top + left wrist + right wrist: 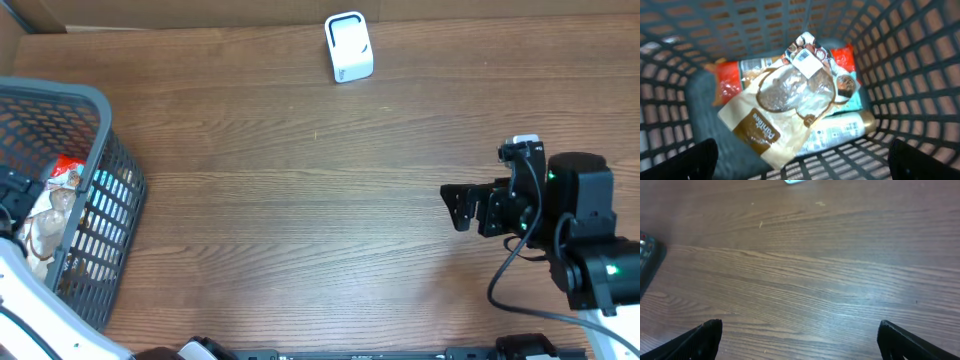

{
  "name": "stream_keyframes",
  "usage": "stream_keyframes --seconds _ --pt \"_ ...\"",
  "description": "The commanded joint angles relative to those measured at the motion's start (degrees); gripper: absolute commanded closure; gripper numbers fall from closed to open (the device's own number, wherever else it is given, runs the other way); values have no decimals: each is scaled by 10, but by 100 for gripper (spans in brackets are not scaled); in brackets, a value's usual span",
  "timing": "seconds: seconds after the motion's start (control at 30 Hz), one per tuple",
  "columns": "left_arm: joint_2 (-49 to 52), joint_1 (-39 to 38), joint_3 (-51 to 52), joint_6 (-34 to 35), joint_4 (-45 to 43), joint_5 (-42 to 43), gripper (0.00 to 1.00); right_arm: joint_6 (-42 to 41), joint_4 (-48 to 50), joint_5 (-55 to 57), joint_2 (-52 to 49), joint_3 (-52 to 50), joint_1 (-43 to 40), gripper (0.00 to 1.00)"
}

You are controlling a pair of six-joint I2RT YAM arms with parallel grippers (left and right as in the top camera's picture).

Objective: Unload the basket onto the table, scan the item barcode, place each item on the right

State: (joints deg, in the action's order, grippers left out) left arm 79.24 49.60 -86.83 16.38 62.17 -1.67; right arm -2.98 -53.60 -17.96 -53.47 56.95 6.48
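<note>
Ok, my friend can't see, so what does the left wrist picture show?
A tan and clear snack bag lies on top of other packets inside a grey mesh basket. The left hand hangs open above, holding nothing.

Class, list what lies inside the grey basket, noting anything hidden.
Inside the basket, a tan pouch lies on top of a red packet and a white bottle. Whatever is beneath them is covered.

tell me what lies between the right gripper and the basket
Nothing: in the overhead view the wooden table between the right gripper and the basket is bare. The white scanner stands at the far edge, out of that line.
</note>
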Motion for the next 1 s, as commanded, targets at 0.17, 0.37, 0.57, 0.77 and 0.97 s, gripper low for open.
stream_keyframes --seconds 0.17,0.37,0.57,0.77,0.97 --pt "85 -3 61 -89 -62 41 0 2 3 -23 -9 12 3 0" --pt "174 -18 61 -129 -76 28 2 2 3 -23 -9 12 3 0" --pt "225 -55 61 -152 -78 -2 5 2 2 -23 -9 12 3 0" --pt "251 -81 61 -104 -75 -105 8 2 -3 -23 -9 12 3 0" --pt "273 -87 61 -68 -60 -157 15 2 -6 -23 -12 12 3 0"
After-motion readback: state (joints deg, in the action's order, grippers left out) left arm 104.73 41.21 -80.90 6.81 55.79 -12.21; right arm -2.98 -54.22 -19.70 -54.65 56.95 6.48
